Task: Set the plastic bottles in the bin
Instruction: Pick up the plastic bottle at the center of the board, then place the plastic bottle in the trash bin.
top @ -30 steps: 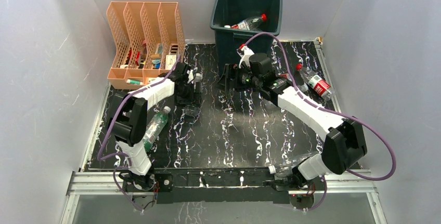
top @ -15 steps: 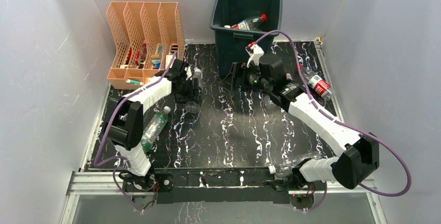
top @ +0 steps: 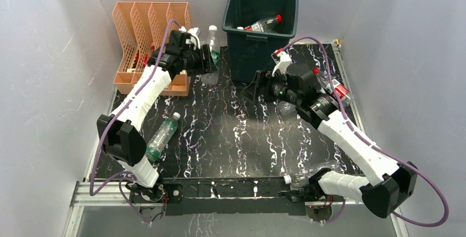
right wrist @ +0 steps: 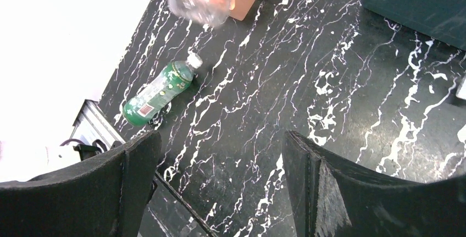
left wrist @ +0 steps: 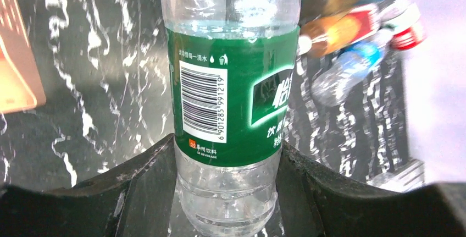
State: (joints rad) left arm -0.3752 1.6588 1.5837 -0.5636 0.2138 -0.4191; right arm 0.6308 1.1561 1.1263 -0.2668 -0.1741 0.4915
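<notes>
So since a second ago the left arm has swung up and away from the middle of the table (top: 236, 138), and the left gripper (top: 204, 61) now hangs at the far side between the peach file organizer (top: 132, 28) and the bin (top: 233, 6), carrying a green-label water bottle (left wrist: 231, 99) with it. In the left wrist view we see both fingers clamped on the lower part of that bottle, just under the label, barcode facing the camera. It stands roughly upright in the grip, white cap on top, and it's close to the bin's left wall but not over the opening as far as we can tell. The right arm has pulled back toward the right too. The right gripper (right wrist: 220, 149) sits high over the table in front of the bin, fingers spread wide with nothing but marble-pattern tabletop between them. Inside the bin we spot a red-capped bottle (top: 264, 24) lying on its side. Out on the table, a green bottle (top: 162, 136) lies near the left arm, a red-label bottle (top: 336, 88) lies by the right edge behind the right arm, and a clear bottle (top: 308, 175) rests at the near edge by the right arm's base.
</notes>
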